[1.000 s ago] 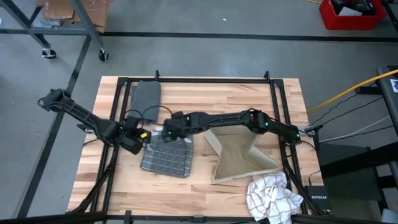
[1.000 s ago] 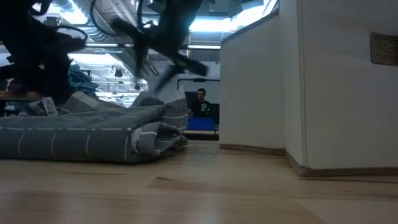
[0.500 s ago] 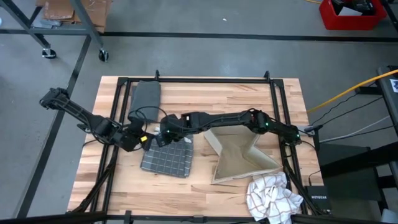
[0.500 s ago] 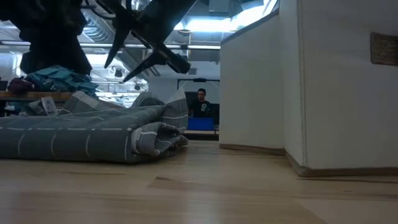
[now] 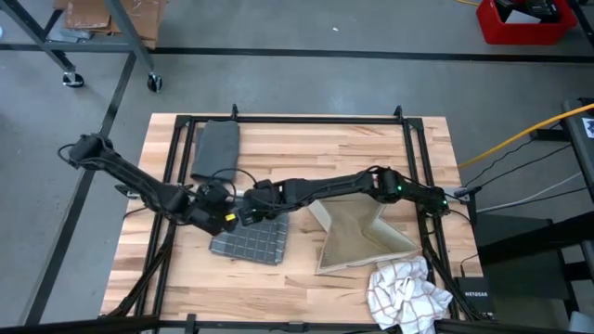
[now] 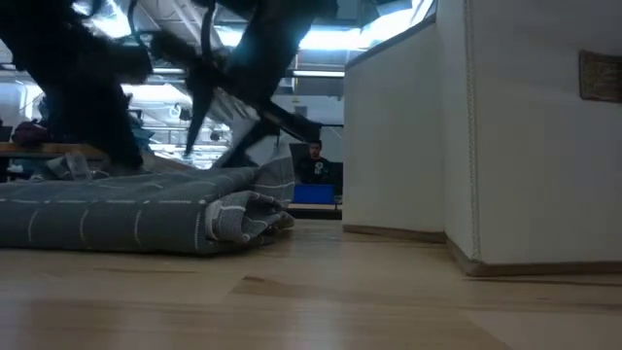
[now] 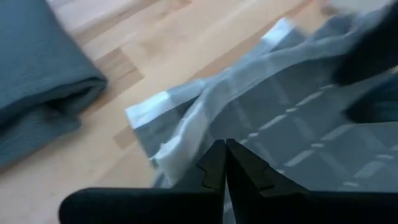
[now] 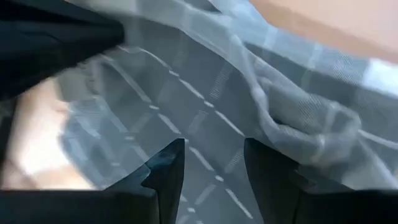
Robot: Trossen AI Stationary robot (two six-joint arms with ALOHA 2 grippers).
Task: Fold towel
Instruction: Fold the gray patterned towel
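Note:
A grey checked towel (image 5: 251,243) lies folded and flat on the wooden table, left of centre. Its rumpled folded edge (image 6: 243,214) shows in the low view. My left gripper (image 5: 225,220) is shut and slants down at the towel's far left corner, its tips over a pale fold (image 7: 177,149). My right gripper (image 5: 249,214) comes in from the table's right. It hovers open just above the towel's far edge, and checked cloth (image 8: 205,106) shows between its two fingers. My left gripper has its shut fingertips (image 7: 214,163) right at the towel's pale fold, coming slanting down from the table's left. I cannot tell whether cloth is caught between them or whether they touch it.
A dark grey folded cloth (image 5: 217,148) lies at the far left, close behind my left arm. A beige fabric bin (image 5: 357,237) stands right of the towel, under my right arm. A white checked cloth (image 5: 406,292) lies bunched at the near right corner. A person sits far off in the room behind.
My left gripper has gone toward the table's right onto the towel's far left corner and has rolled about its own line. My right gripper has come down and toward the near edge, closer over the towel's far edge. The towel lies as before.

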